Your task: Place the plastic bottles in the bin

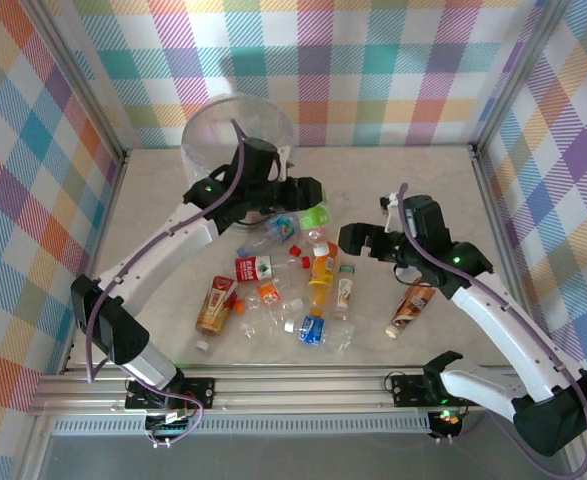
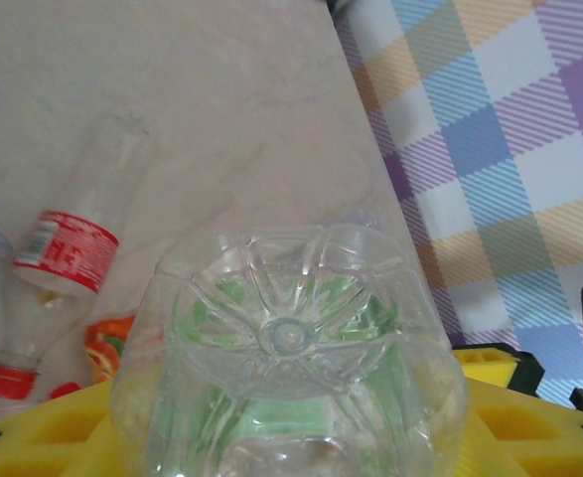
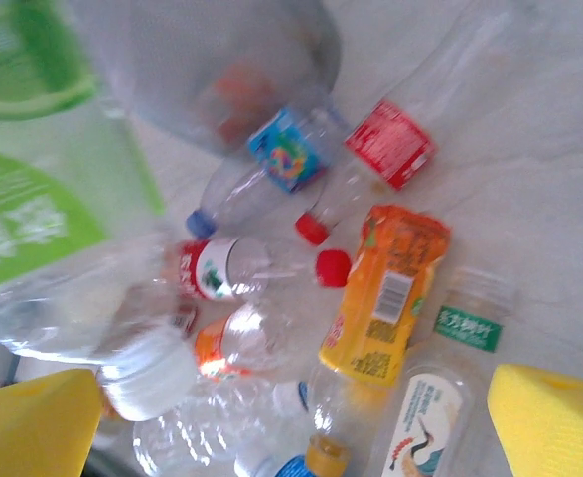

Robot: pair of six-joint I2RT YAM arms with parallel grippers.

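My left gripper (image 1: 308,200) is letting go of a clear plastic bottle with a green label (image 1: 317,214), just right of the bin (image 1: 235,130), a round grey wastebasket with a clear liner. In the left wrist view the bottle's ribbed base (image 2: 289,338) sits between the yellow fingers (image 2: 63,432). My right gripper (image 1: 353,239) hangs open over the pile beside that bottle, nothing between its yellow fingers (image 3: 549,417). The green-labelled bottle (image 3: 33,219) looms at the left of the right wrist view. Several bottles lie below, among them an orange one (image 3: 385,293).
Bottles lie scattered mid-table: a brown one (image 1: 215,305), a red-labelled one (image 1: 254,267), a blue-labelled one (image 1: 313,330), and another brown one (image 1: 411,308) under the right arm. Checked walls enclose the table on three sides.
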